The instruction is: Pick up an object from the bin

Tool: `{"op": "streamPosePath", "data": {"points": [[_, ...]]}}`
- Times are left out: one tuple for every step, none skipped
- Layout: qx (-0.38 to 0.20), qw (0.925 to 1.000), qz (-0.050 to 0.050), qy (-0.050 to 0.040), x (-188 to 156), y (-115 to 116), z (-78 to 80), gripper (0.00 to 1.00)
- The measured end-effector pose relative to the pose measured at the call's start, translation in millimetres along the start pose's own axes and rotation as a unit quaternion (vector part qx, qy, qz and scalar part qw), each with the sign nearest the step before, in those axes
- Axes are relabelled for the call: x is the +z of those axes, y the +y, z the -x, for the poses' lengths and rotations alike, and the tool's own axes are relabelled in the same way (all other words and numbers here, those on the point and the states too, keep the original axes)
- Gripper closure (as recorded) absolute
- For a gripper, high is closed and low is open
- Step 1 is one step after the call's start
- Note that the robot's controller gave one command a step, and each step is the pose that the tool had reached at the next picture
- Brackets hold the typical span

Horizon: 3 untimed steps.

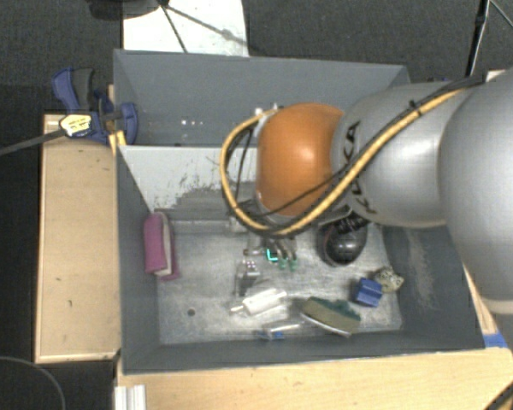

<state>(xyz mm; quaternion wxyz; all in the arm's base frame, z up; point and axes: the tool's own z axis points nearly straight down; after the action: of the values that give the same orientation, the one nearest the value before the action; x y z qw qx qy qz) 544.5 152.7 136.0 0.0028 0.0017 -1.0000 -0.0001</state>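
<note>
Orange wrist cover [299, 165] overhangs the gripper [269, 256], its opening unreadable, near a white piece [263, 301].

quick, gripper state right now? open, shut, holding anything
Gripper: cannot be told whether open or shut; it sits low in the bin, just above a small white thing.

The arm [427, 161] hides most of the end effector [274, 254] — and the top of a black ball [342, 246].
</note>
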Motion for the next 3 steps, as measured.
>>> {"op": "streamPosePath", "data": {"points": [[-0.151,0.9886,-0.001,-0.0025,29.2,-85.0,-43.0,0.00],[-0.075,0.9969,0.004,-0.0251,54.9,-72.1,-49.2,0.00],[-0.074,0.9971,0.003,-0.0178,60.8,-73.7,-54.6,1.00]]}}
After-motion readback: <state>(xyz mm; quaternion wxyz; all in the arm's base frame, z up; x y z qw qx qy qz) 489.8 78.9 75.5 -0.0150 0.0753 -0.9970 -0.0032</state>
